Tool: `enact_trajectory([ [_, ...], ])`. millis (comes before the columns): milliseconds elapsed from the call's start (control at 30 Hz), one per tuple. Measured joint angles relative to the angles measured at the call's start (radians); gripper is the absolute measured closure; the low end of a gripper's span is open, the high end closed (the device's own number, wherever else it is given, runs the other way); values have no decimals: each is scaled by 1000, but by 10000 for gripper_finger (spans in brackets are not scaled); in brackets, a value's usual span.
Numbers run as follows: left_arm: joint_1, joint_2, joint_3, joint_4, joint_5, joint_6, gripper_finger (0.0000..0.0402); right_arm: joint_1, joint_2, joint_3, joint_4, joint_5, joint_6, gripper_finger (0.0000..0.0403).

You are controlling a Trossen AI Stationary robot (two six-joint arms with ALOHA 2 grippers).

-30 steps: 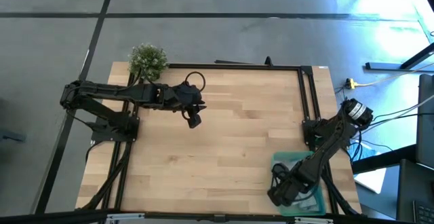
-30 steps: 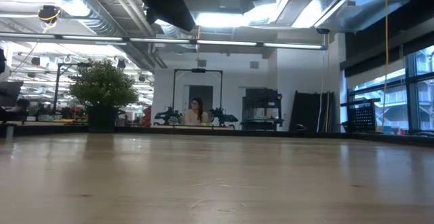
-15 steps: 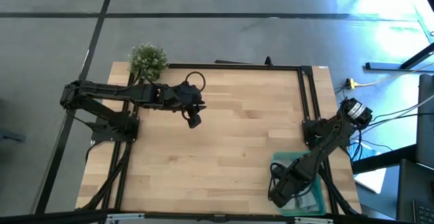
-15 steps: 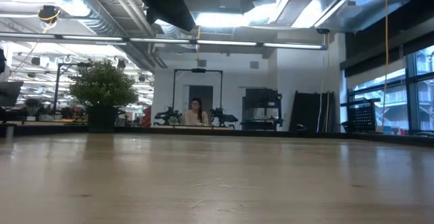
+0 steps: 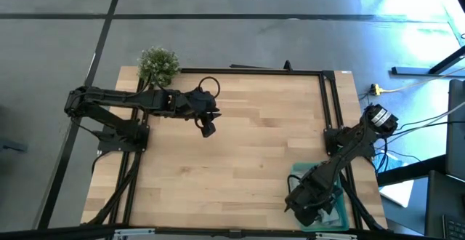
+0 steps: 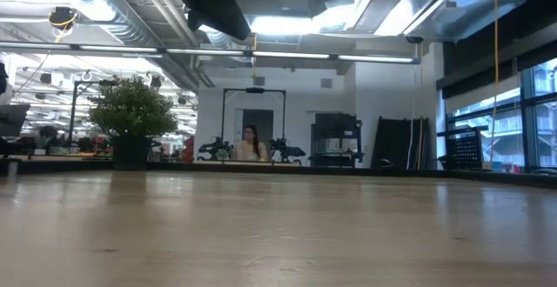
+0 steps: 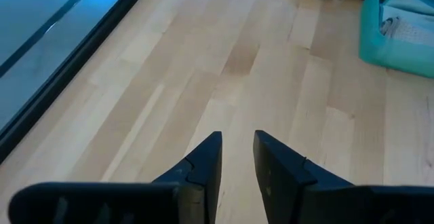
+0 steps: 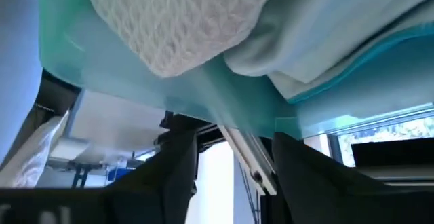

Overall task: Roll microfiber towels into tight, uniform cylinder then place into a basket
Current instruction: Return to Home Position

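**Wooden table (image 5: 240, 145): stowing judged done, arms due home**

At the table's near corner, beside the base of the right arm (image 5: 356, 149), the basket (image 5: 299, 169) is found, largely covered from above by that arm. Both microfiber towels are seen inside it. The grey towel (image 8: 183, 20), waffle-textured, is lodged against the pale blue towel (image 8: 325, 41), and both are pressed to the translucent green wall. How tight the rolls are cannot be told.

The right gripper (image 8: 234, 149) is held close by the basket's wall, its fingers set wide apart and nothing between them. The left gripper (image 7: 237, 139) is poised above the table's far middle, well apart from the basket; its fingers are parted by only a narrow gap, and nothing is held. A small plant (image 5: 158, 64) is stood at the far left corner.

Placement is judged complete, so the step in hand is taken to be the return to rest. For that, the right gripper would need to be raised clear of the rim without a towel being snagged, and both arms folded back toward their bases.
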Motion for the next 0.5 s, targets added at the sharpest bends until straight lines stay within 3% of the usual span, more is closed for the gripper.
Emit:
enact_trajectory([
  [133, 0, 0, 0, 0, 0, 0, 319, 0, 0, 0, -18, 15, 23, 243],
  [367, 5, 0, 0, 0, 1, -5, 319, -18, -53, 50, -222, 38, -88, 386],
  [500, 21, -6, 0, -5, 12, -1, 319, -63, -134, 137, -453, 188, -114, 390],
])
